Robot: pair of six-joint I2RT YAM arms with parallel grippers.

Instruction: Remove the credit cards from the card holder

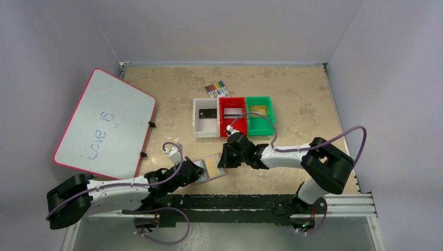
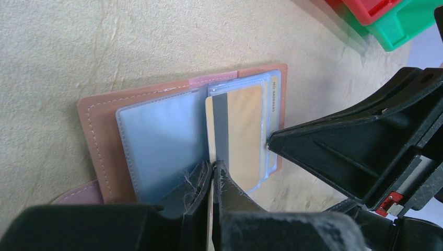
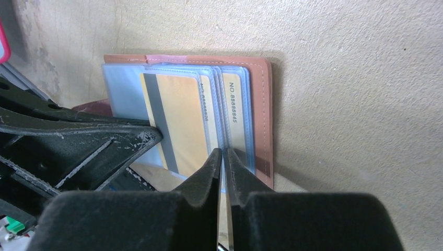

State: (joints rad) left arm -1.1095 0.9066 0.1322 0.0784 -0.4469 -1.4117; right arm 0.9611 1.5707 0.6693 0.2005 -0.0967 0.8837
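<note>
The tan card holder point(image 1: 219, 171) lies open near the table's front, between my two grippers. In the left wrist view its clear pockets point(image 2: 162, 141) show, and a gold credit card point(image 2: 243, 130) with a dark stripe sticks out of one. My left gripper point(image 2: 214, 168) is shut on that card's near edge. In the right wrist view my right gripper point(image 3: 222, 154) is shut on the edge of the card holder's point(image 3: 261, 104) stacked clear pockets, beside the gold credit card point(image 3: 180, 120). Another numbered card point(image 3: 235, 115) sits in a pocket behind.
Three bins stand behind the holder: a white bin point(image 1: 197, 125) with a black card, a red bin point(image 1: 223, 124) with a silver card, and a green bin point(image 1: 270, 119) with a gold card. A marker pack point(image 1: 217, 89) lies further back. A red-rimmed whiteboard point(image 1: 104, 123) is at left.
</note>
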